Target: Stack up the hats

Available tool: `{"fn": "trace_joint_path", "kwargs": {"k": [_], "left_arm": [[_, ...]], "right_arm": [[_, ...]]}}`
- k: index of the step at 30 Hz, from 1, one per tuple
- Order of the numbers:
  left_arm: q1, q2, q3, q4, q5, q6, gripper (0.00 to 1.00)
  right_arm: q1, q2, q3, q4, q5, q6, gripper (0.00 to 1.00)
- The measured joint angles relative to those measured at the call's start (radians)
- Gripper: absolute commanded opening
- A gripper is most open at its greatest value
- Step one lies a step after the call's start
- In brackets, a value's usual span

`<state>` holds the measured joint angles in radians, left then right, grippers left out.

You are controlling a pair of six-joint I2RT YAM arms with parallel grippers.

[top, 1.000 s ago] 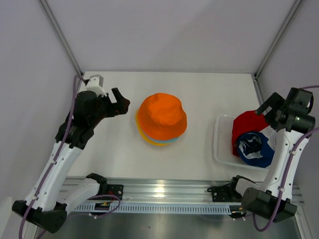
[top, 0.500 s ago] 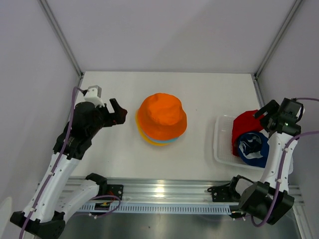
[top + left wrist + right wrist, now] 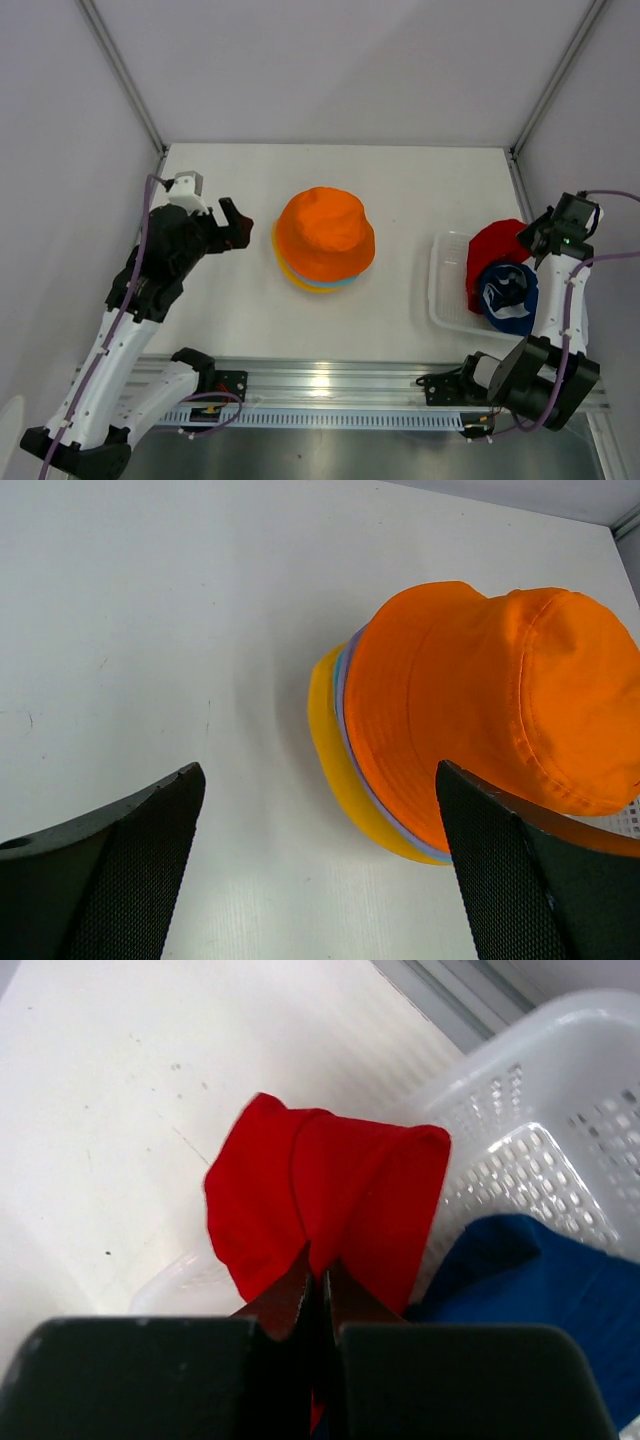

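Note:
Mid-table stands a stack of hats with the orange hat (image 3: 325, 232) (image 3: 490, 700) on top; yellow (image 3: 335, 750), lavender and teal brims peek out beneath it. My left gripper (image 3: 240, 222) (image 3: 318, 855) hovers open just left of the stack, nothing between its fingers. In the white mesh basket (image 3: 442, 288) (image 3: 560, 1090) at the right lie the red hat (image 3: 492, 252) (image 3: 330, 1200) and the navy blue hat (image 3: 508, 292) (image 3: 560, 1280). My right gripper (image 3: 545, 232) (image 3: 322, 1278) is shut on a pinched fold of the red hat.
The basket sits near the table's right edge, close to the grey frame post (image 3: 552, 75). Another post (image 3: 120, 70) rises at the back left. A metal rail (image 3: 320, 385) runs along the near edge between the arm bases.
My right gripper came down onto the red hat in the basket and closed on its fabric. The left arm drew back slightly from the stack, then held still.

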<state>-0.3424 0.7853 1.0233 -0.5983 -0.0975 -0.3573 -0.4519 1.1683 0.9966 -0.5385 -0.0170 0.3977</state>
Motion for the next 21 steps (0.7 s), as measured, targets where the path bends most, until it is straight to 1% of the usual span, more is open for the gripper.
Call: {"fn": "trace_joint_path", "kwargs": {"k": [3, 6, 9, 11, 16, 19, 21], "left_arm": [[0.002, 0.009, 0.000, 0.006, 0.004, -0.002, 1.00], [0.003, 0.009, 0.000, 0.013, 0.005, -0.008, 0.99], [0.003, 0.009, 0.000, 0.013, 0.011, -0.008, 0.99], [0.003, 0.009, 0.000, 0.013, 0.022, -0.009, 0.99], [0.003, 0.009, 0.000, 0.012, 0.049, -0.020, 1.00], [0.004, 0.013, 0.000, 0.013, 0.077, -0.042, 0.99], [0.005, 0.020, 0.000, 0.013, 0.096, -0.062, 0.99]], "right_arm": [[0.034, 0.027, 0.065, -0.012, -0.011, -0.015, 0.00], [0.084, 0.035, 0.171, -0.028, -0.041, -0.017, 0.00], [0.130, 0.017, 0.268, -0.017, -0.112, -0.009, 0.00], [0.161, -0.017, 0.303, 0.024, -0.198, 0.003, 0.00], [0.269, -0.111, 0.328, 0.169, -0.431, 0.071, 0.00], [0.333, -0.099, 0.361, 0.267, -0.545, 0.118, 0.00], [0.379, -0.070, 0.383, 0.321, -0.594, 0.134, 0.00]]}}
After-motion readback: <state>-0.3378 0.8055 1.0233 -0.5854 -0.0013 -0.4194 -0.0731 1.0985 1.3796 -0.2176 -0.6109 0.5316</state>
